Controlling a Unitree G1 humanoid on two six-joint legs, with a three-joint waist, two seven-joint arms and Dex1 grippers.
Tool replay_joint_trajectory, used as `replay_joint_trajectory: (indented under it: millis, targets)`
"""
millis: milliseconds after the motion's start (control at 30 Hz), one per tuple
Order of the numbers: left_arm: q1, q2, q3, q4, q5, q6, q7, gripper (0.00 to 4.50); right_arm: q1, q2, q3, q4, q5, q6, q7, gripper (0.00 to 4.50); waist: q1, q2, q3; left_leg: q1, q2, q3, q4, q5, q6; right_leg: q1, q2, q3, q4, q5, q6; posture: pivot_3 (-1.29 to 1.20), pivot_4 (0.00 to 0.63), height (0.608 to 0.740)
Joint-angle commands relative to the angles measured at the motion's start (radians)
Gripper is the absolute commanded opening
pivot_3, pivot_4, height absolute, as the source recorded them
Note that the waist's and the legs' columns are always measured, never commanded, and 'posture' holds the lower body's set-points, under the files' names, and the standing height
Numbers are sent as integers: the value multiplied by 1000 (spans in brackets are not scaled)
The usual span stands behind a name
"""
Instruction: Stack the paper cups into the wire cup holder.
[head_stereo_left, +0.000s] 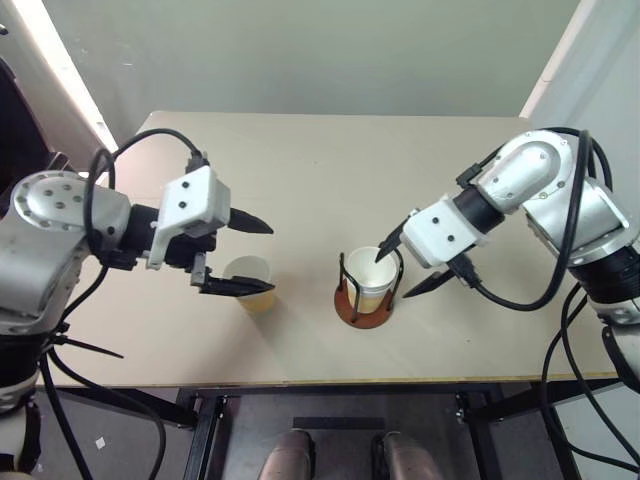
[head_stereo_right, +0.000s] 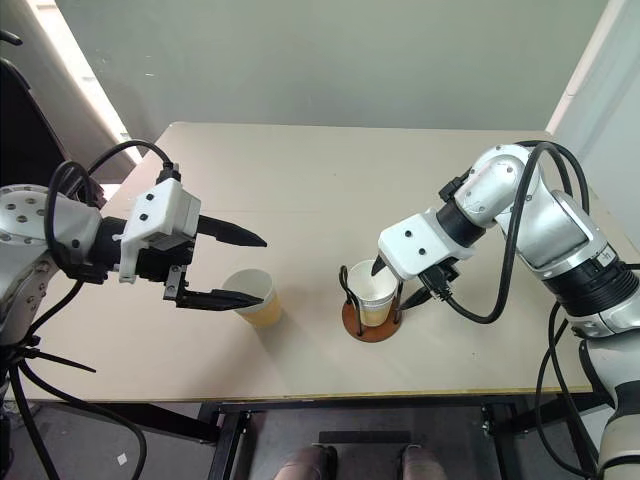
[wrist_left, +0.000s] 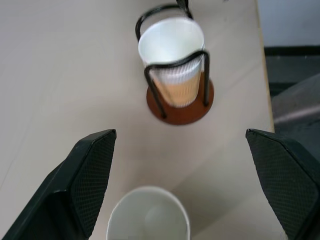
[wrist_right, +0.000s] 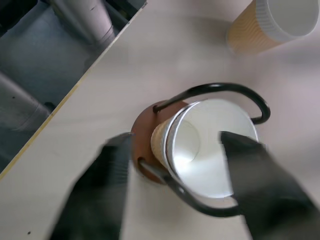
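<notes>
Cups are what I'm stacking; on the table (head_stereo_left: 330, 160), the holder (head_stereo_left: 367, 303) is standing near the front edge with cups nested inside (head_stereo_left: 372, 268), and one loose cup (head_stereo_left: 249, 279) is sitting upright well to its left; my right gripper (head_stereo_left: 398, 270) is straddling the nested rim, fingers parted and gripping nothing; my left gripper (head_stereo_left: 238, 255) is hovering wide over the loose cup, so I'm aiming to drop squarely around its wall before closing.

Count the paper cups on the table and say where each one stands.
3 visible: two nested cups sit in the wire holder, and one cup stands on the table under the left gripper.
</notes>
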Motion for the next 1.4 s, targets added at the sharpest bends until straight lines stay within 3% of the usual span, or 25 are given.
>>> replay_joint_trajectory:
  millis: [33,233,367,633,867,967,1300,1400]
  targets:
    - [-77,-4,-11,93,81,-87,4,4481,-35,29,-181,43,64,124,-94,4453,0,0,0,0,0,0,0,0,0,0,0,0,0,0,0,0,150,740]
    - [-204,-16,-95,316,194,-234,-108,4481,70,189,-397,-85,213,447,-414,4453,0,-1,0,1,0,0,-2,0,0,-1,0,1,-1,0,0,0,150,740]
    - [-268,-66,-187,494,282,-331,-198,4481,170,276,-443,-249,292,614,-567,4453,1,0,0,0,0,0,-3,0,-1,-2,0,0,-1,1,2,0,150,740]
    - [-379,-196,-296,800,435,-451,-260,4481,269,268,-501,-395,389,761,-677,4453,7,-1,0,-7,0,-1,3,0,0,-3,0,-1,-5,6,10,0,150,740]
    - [-396,-262,-355,890,539,-565,-274,4481,284,222,-501,-472,422,808,-725,4453,6,-1,0,-8,-1,-1,7,-1,2,-3,0,0,-5,8,14,0,150,740]
    - [-392,-272,-346,878,537,-569,-278,3858,291,200,-507,-513,438,833,-744,4493,6,-1,0,-8,-1,0,7,-1,2,-4,0,0,-5,9,15,0,150,740]
    - [-381,-250,-337,842,484,-547,-291,188,288,162,-518,-537,477,857,-780,4493,6,-1,0,-10,-2,0,11,-2,4,-4,0,1,-5,10,18,0,150,740]
    - [-363,-200,-342,795,423,-525,-291,30,289,153,-519,-536,475,853,-783,4493,6,-1,0,-12,-2,0,12,-2,4,-5,0,1,-5,10,19,0,150,740]
